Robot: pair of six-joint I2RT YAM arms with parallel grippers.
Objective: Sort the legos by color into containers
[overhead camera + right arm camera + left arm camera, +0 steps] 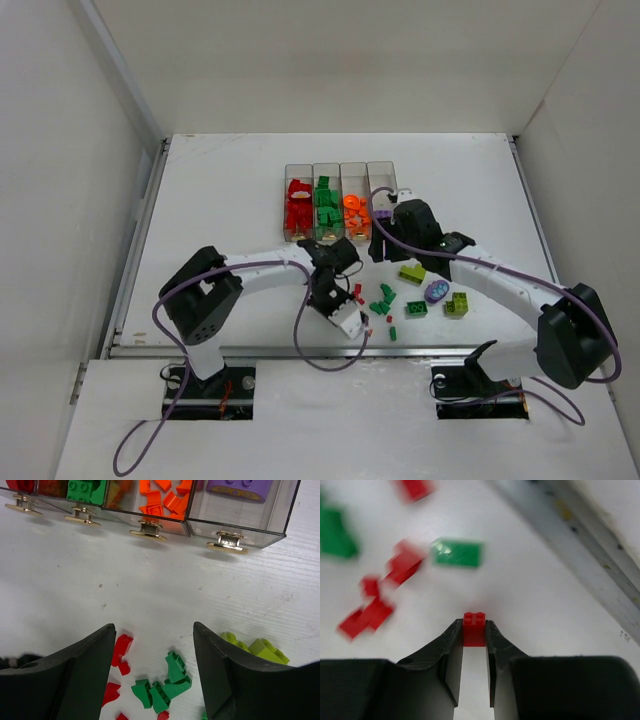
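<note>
Legos (380,305) are lying loose on the white table (220,180) between your two arms, and the nearest one is in your grip. Your left gripper (474,630) is clamping a small red brick (474,626) between its fingertips, just above the surface, with the metal rail (580,545) of the table edge running close by.

Around it your left wrist view is showing four or five blurred red bits (402,565) and two green ones (456,553), all lying apart from the held brick.

Farther out, you are looking at one dark green brick (416,308), two lime-yellow bricks (457,304) and one purple oval piece (436,291), lying near each other beside your right arm.

Your right gripper (154,630) is hovering with its jaws wide apart and nothing between them, over a few red and green bits, facing the bins (250,520).

Four clear bins are standing joined in a row, each carrying a brass knob (227,545). From left to right they are holding red pieces (297,212), green pieces (326,205), orange pieces (353,208) and one purple block (240,487).

In the top view your right arm is covering the near end of the fourth bin, and your left wrist is sitting just before the second and third.
</note>
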